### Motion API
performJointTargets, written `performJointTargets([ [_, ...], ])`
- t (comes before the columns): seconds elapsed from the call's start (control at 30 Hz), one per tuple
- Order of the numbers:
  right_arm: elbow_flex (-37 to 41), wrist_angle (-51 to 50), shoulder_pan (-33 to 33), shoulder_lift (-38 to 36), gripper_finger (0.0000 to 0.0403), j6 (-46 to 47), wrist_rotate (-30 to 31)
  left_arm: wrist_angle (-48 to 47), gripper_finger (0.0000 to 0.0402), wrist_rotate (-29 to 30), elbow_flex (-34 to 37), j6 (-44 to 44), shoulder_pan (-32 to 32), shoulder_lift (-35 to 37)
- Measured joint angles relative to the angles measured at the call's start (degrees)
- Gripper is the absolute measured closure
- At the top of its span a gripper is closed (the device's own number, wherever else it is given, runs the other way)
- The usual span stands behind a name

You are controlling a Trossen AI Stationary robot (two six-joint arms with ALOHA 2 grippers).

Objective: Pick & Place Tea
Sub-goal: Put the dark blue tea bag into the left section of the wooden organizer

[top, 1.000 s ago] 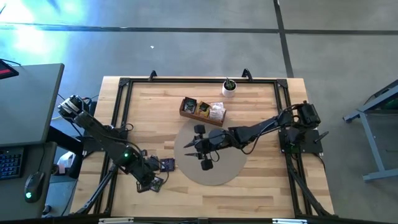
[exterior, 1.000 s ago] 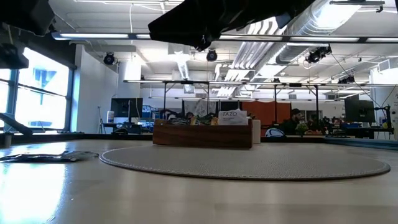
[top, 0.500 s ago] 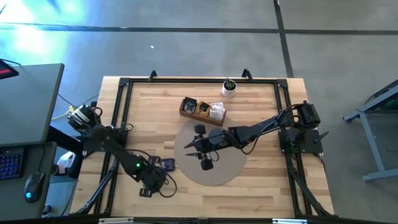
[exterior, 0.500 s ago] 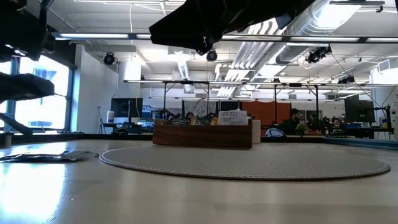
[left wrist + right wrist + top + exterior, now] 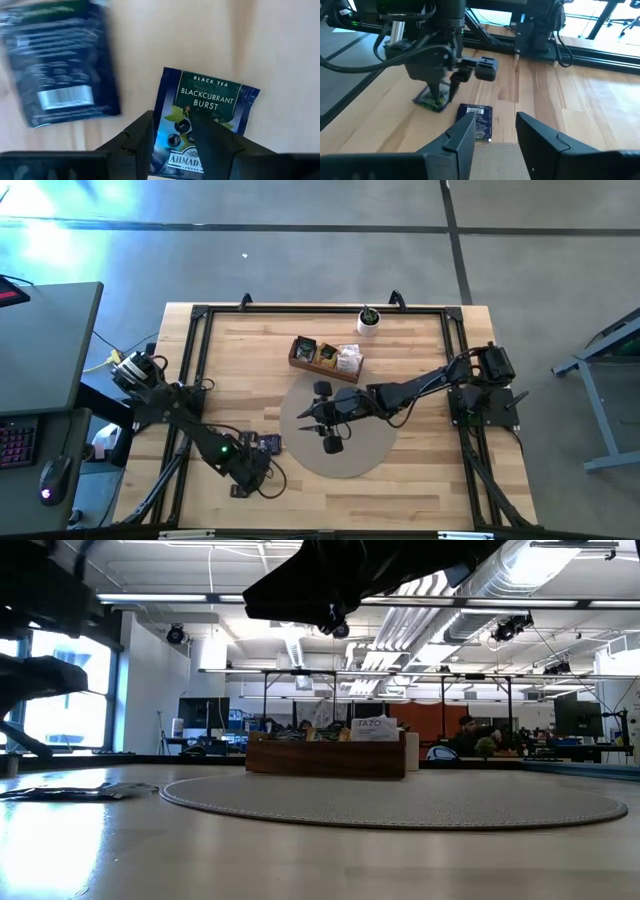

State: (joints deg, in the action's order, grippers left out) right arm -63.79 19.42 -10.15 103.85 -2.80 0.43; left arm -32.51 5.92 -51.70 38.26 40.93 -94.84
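Note:
Two dark tea sachets lie flat on the wood near the table's front left. One has green "Blackcurrant Burst" print point(image 5: 210, 107); the other point(image 5: 60, 65) lies beside it and also shows in the high view point(image 5: 266, 443). My left gripper point(image 5: 172, 127) points down over the blackcurrant sachet, open, one finger over each side of it. My right gripper point(image 5: 495, 125) hangs open above the round grey mat point(image 5: 345, 465), nothing between its fingers, facing the left gripper point(image 5: 437, 95). My left gripper stands over the blackcurrant sachet's lower half point(image 5: 175, 137) from above, fingers pointing down. I cannot tell whether the fingertips touch it. The sachet lies flat on the table.
A wooden box point(image 5: 325, 355) holding more sachets stands at the far middle, and a small white cup with a plant point(image 5: 369, 321) is behind it. Black frame rails point(image 5: 190, 380) run along the table's left and right sides.
My left arm has sunk toward the table; its gripper has come down over the sachets at the front left and rolled about its own axis. The right arm has kept still.

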Motion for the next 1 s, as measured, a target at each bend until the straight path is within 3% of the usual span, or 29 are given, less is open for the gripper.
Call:
performJointTargets([
  [0.27,0.0,-0.3,0.0,0.0,0.0263,1.6,0.0,1.4,0.0268,13.3,-0.1,26.8,-0.1,-0.1],
  [0.4,0.0,-0.3,0.0,0.0,0.0263,1.8,0.0,3.3,0.0268,14.8,-0.1,38.9,-0.1,-0.1],
  [0.57,0.0,-0.3,0.0,0.0,0.0263,1.5,0.0,4.7,0.0268,10.1,-0.7,31.6,-0.1,-0.1],
  [0.77,0.0,-0.3,0.0,0.0,0.0263,1.3,0.0,-4.8,0.0268,9.6,-3.8,23.2,-0.1,-0.1],
  [0.87,0.0,-0.3,0.0,0.0,0.0263,1.3,0.0,-8.9,0.0268,9.3,-4.5,16.2,-0.1,0.0],
  [1.0,0.0,-0.3,0.0,0.0,0.0263,1.3,0.0,-9.3,0.0268,4.4,-4.1,3.0,0.5,0.0],
])
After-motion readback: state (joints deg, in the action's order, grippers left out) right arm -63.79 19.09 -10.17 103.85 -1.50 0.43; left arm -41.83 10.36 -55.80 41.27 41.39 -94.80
